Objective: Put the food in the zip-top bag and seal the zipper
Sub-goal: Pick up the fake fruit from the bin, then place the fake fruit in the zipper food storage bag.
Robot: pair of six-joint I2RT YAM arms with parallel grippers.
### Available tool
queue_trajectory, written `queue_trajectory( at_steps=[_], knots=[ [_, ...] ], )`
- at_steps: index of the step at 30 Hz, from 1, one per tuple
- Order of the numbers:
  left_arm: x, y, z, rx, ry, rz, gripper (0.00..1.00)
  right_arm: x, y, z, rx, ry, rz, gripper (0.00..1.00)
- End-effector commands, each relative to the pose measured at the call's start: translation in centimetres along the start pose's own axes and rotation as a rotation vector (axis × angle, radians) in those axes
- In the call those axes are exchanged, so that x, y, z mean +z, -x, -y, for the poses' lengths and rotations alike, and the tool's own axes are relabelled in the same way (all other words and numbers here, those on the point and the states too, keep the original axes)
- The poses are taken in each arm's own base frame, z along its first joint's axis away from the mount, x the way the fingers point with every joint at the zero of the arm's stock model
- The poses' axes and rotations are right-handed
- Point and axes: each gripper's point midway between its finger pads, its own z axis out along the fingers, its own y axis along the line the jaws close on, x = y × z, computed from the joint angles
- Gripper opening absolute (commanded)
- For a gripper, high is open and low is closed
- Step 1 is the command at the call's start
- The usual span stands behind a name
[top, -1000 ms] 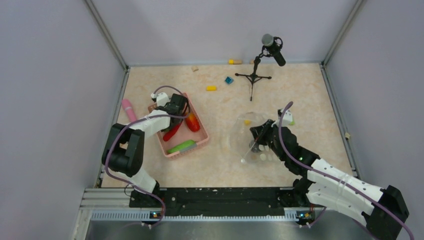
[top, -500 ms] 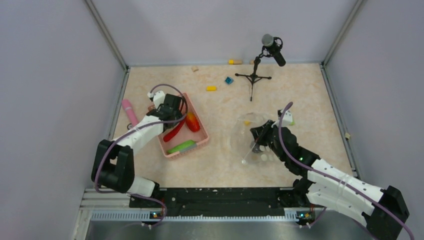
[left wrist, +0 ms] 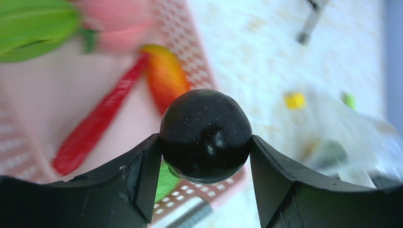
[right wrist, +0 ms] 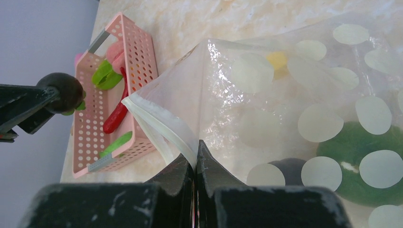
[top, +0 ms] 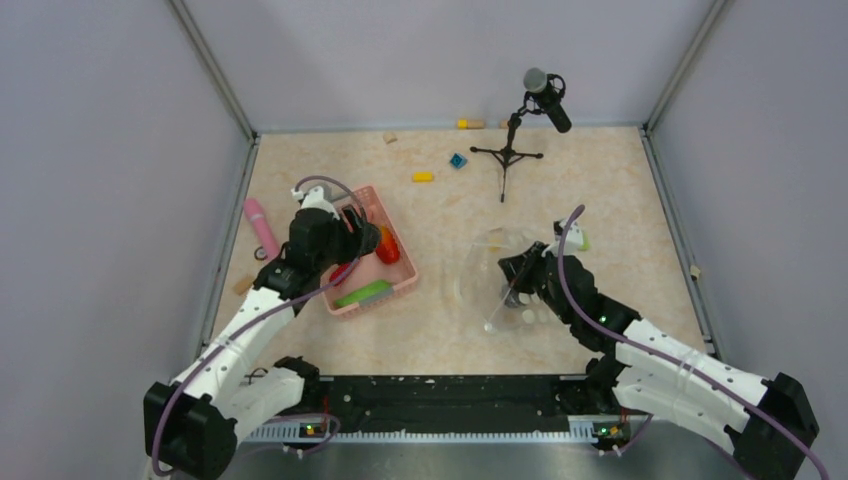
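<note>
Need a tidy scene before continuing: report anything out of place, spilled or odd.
Nothing spilled or damaged. Strays lie outside the pink basket: a pink stick by the left wall, a yellow block and a blue block near the far edge. A microphone stand stands on the table.

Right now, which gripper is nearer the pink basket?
Left. The left gripper holds a dark round fruit over the pink basket; the right gripper is clear of it, pinching the mouth of the zip-top bag.

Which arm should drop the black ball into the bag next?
The left: the left gripper pinches the dark round fruit, while the right gripper is busy pinching the zip-top bag at its mouth edge.
</note>
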Motion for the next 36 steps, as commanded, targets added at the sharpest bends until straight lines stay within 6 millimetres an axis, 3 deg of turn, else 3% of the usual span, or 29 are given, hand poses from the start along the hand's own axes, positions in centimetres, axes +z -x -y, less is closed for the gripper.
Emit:
queue_trajectory(
  at_steps=[1, 5, 8, 12, 20, 26, 29, 32, 33, 36],
  knots=[
    [-3.8, -1.7, 8.9, 0.156, -0.564, -0.054, 0.18, -0.3, 0.8, -1.9, 0.027, 0.082, 0.016, 0.0],
    [-6.7, -4.1, 12.9, 0.264, -0.789, -0.096, 0.18, -0.6, 0.9, -3.1, 0.031, 0.129, -0.002, 0.0],
    [-8.9, -7.0, 16.2, 0.376, -0.899, -0.121, 0.18, -0.7, 0.8, -4.0, 0.035, 0.171, -0.014, 0.0],
    [-9.9, -9.1, 18.7, 0.427, -0.959, -0.138, 0.18, -0.9, 1.0, -4.7, 0.054, 0.199, -0.018, 0.0],
    [-9.2, -11.2, 20.9, 0.452, -0.949, -0.152, 0.17, -1.2, 1.7, -6.4, 0.145, 0.272, 0.001, 0.0],
    [-6.6, -11.0, 21.0, 0.467, -0.793, -0.126, 0.17, -1.8, 2.0, -8.0, 0.184, 0.356, -0.006, 0.0],
    [-5.4, -10.8, 20.6, 0.48, -0.704, -0.117, 0.31, -2.1, 2.0, -8.3, 0.195, 0.383, -0.003, 0.0],
    [-4.7, -10.4, 20.1, 0.492, -0.627, -0.108, 0.6, -2.2, 2.0, -8.2, 0.198, 0.382, 0.002, 0.0],
    [-4.6, -10.4, 19.9, 0.494, -0.613, -0.109, 0.74, -2.1, 1.9, -8.0, 0.197, 0.377, 0.002, 0.0],
    [-4.6, -10.1, 19.8, 0.499, -0.591, -0.1, 0.97, -2.1, 1.8, -7.8, 0.197, 0.371, 0.003, 0.0]
  ],
)
